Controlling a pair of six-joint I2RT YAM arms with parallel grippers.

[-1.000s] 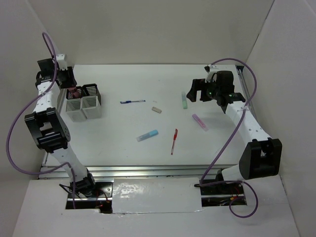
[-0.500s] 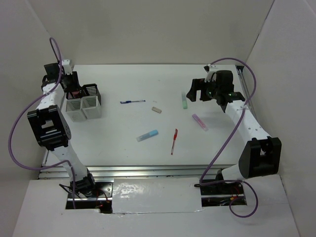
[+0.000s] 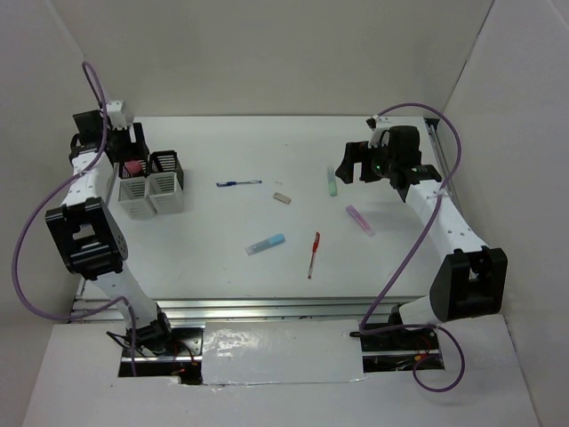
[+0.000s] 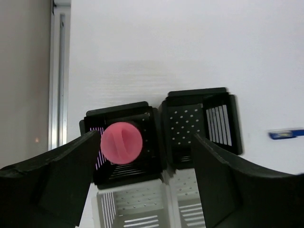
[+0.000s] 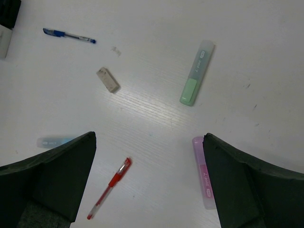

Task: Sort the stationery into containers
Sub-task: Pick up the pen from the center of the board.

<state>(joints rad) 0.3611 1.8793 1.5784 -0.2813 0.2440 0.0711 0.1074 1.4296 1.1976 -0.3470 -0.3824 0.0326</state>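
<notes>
The containers [image 3: 149,185] are a cluster of two black bins [image 4: 199,123] behind two white bins [image 4: 135,204] at the table's left. A thick pink round-topped object stands upright in the back-left black bin. My left gripper [image 4: 145,156] hangs open above it, touching nothing. Loose on the table lie a blue pen [image 3: 238,183], a beige eraser [image 3: 282,197], a green marker [image 3: 332,182], a lilac marker [image 3: 359,219], a light-blue marker [image 3: 266,244] and a red pen [image 3: 313,254]. My right gripper [image 5: 149,142] is open and empty, high over the table near the green marker [image 5: 196,72].
A metal rail [image 4: 56,71] runs along the table's left edge just beyond the bins. Another rail [image 3: 267,307] borders the near edge. White walls close the back and both sides.
My left gripper has opened and let go of the pink object, which now stands in the black bin. The right arm has not moved.
</notes>
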